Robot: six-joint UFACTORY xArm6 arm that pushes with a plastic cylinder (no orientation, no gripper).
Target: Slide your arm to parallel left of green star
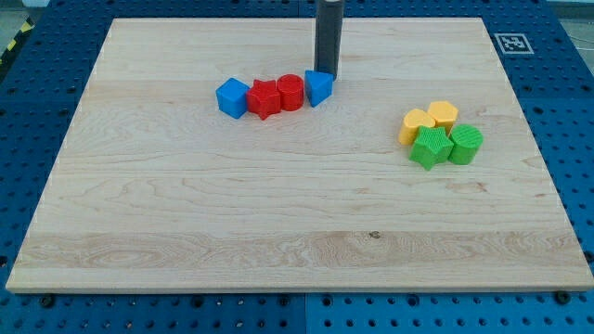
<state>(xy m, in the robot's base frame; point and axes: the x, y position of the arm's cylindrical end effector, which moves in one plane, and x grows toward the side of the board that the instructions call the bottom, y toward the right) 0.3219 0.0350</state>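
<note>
The green star (431,147) lies at the view's right of the wooden board, touching a green round block (466,145) on its right. Two yellow blocks, a heart-like one (417,124) and a hexagonal one (444,115), sit just above them. My tip (329,75) stands near the view's top centre, far to the left of and above the green star, right behind a blue block (318,87). That blue block ends a row with a red cylinder (290,93), a red star (264,98) and a blue cube (232,97).
The wooden board (186,232) lies on a blue pegboard table (37,121). A fiducial marker (510,42) sits at the board's top right corner.
</note>
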